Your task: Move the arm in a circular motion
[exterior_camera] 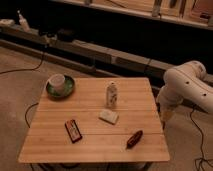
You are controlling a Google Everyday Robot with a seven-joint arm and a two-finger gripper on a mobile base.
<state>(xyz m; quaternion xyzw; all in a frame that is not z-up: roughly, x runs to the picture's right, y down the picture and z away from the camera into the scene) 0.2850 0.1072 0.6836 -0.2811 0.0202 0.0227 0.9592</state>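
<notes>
The arm [187, 82] is glossy white, built of thick rounded segments with small dark dots. It enters from the right edge and bends down beside the right side of the wooden table [60, 145]. Its gripper [166, 114] is the yellowish tip hanging just off the table's right edge, well above the height of the tabletop. It holds nothing that I can see.
On the table stand a white cup [57, 81] on a green plate [69, 90], a small white bottle [112, 94], a pale flat packet [109, 116], a red-edged dark bar [73, 131] and a reddish-brown object [134, 139]. Cables [197, 135] lie on the floor; a low ledge [100, 50] runs behind.
</notes>
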